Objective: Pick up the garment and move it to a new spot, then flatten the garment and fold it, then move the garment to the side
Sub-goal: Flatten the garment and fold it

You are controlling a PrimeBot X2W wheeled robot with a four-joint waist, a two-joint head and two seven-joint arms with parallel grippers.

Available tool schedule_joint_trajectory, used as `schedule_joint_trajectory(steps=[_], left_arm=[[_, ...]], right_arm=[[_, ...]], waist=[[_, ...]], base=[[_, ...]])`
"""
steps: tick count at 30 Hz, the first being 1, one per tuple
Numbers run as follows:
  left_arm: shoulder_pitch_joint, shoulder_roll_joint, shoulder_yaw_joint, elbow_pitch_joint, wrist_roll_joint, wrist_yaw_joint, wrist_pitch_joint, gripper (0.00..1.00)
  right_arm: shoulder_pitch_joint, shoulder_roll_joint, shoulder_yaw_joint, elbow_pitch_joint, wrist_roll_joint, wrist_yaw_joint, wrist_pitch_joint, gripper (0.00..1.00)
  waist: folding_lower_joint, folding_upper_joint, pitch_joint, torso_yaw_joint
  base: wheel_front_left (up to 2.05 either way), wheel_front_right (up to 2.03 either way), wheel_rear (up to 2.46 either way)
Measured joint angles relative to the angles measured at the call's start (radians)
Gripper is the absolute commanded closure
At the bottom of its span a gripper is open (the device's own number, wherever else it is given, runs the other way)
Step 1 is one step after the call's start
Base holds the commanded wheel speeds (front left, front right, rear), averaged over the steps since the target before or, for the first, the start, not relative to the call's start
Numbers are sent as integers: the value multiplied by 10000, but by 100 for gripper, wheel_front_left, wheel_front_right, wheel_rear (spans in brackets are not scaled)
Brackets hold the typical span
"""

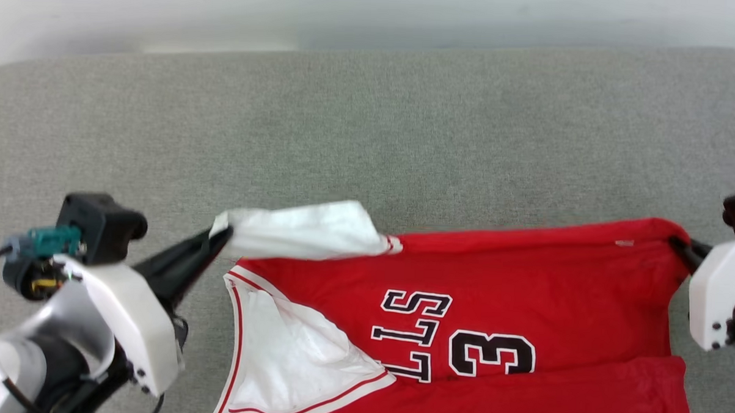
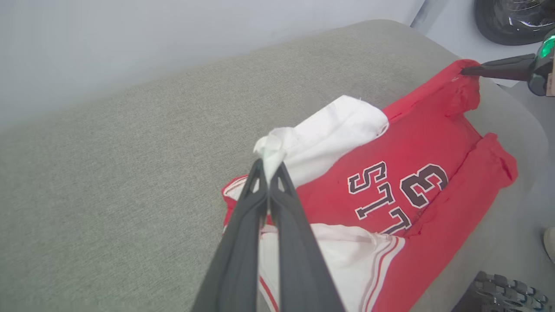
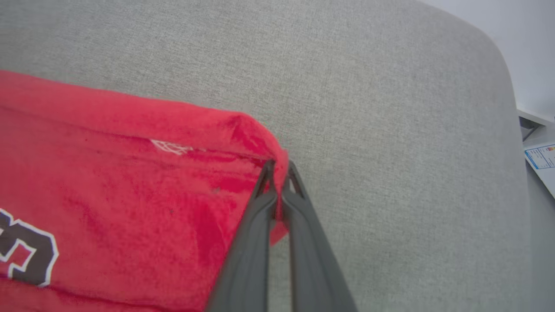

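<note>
The garment [image 1: 511, 279], a red jersey with white sleeves, black letters and a number 3, lies across the near part of the grey padded surface [image 1: 370, 127]. My left gripper [image 1: 223, 232] is shut on the end of a white sleeve [image 2: 329, 134], which it holds pulled out to the left. In the left wrist view its fingers [image 2: 243, 225] pinch the sleeve's crumpled tip. My right gripper [image 1: 677, 243] is shut on the red far right corner [image 3: 277, 160] of the garment [image 3: 108, 195]. A second white sleeve [image 1: 283, 356] lies flat near the front.
The grey padded surface stretches bare beyond the garment to a pale wall. Its rounded right edge [image 3: 507, 130] drops to a floor with a paper sheet [image 3: 542, 156]. A dark round object [image 2: 511, 19] and a dark ridged object [image 2: 498, 290] sit off the surface's right side.
</note>
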Motion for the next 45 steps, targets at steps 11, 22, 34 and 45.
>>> schedule_joint_trajectory(steps=[11,22,34,45], left_arm=[[2586,280,-86,-405,-420,571,-192,100],[3257,48,-1225,734,-224,362,153,100],[2903,-458,-2157,1985,531,-23,146,9],[2824,-1020,-1534,1964,387,155,-1264,0]], right_arm=[[2831,318,-943,-1532,146,0,-138,100],[3670,-516,217,-1175,295,0,-474,100],[2893,-1258,1902,-240,462,0,-1043,82],[2678,-920,1174,-552,1482,0,-1183,0]], waist=[[0,0,-460,85],[0,0,-420,120],[1,0,-343,70],[0,0,-1006,25]], base=[[0,0,0],[0,0,0],[0,0,0],[0,0,0]])
